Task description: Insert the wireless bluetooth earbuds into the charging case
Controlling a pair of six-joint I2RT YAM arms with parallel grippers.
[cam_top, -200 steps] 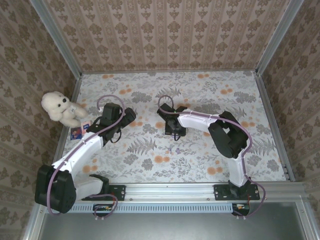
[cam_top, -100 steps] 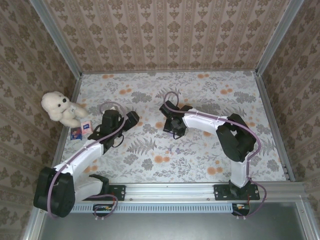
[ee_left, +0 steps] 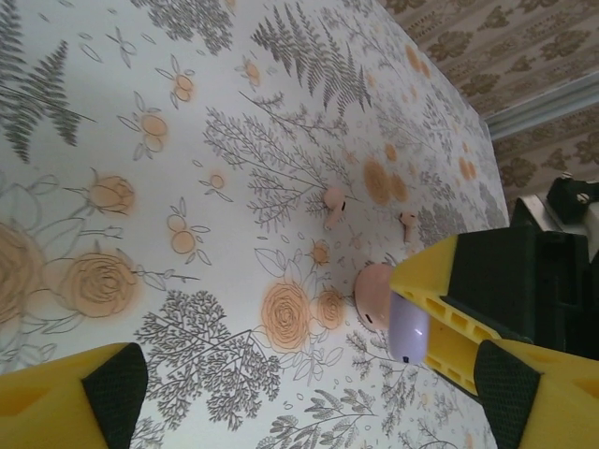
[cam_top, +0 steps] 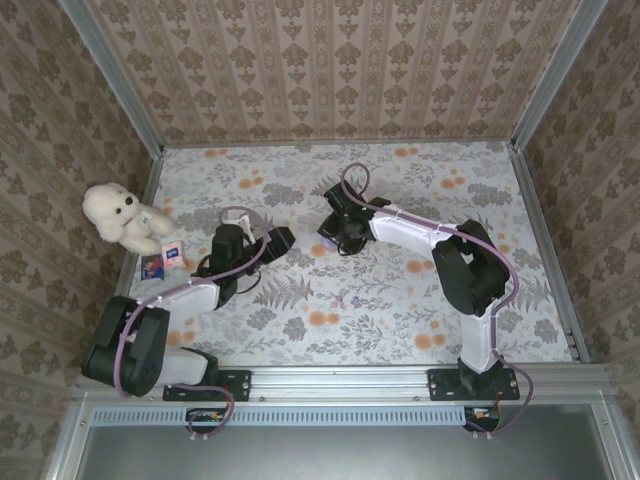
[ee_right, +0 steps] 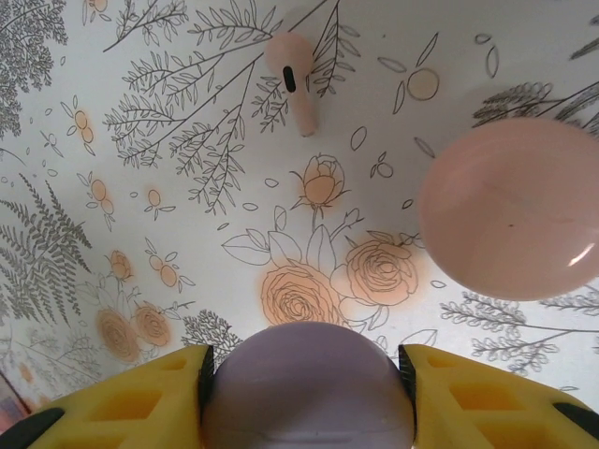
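Lilac charging case (ee_right: 309, 388) is gripped in my right jaws, pink earbud (ee_right: 290, 79) just beyond it, stem toward the case; left jaws wide, empty.

Both arms same build: left arm (cam_top: 185, 293) and right arm (cam_top: 408, 232) have white link shells and black joint housings (cam_top: 468, 272). A lilac cable (cam_top: 240, 209) runs along the outside of each, with a loop near the wrist. Black base brackets (cam_top: 478, 383) bolt to an aluminium rail (cam_top: 340, 378). Jaws are yellow plastic with moulded rectangular pockets and black pads (ee_left: 117, 398) at the tips.
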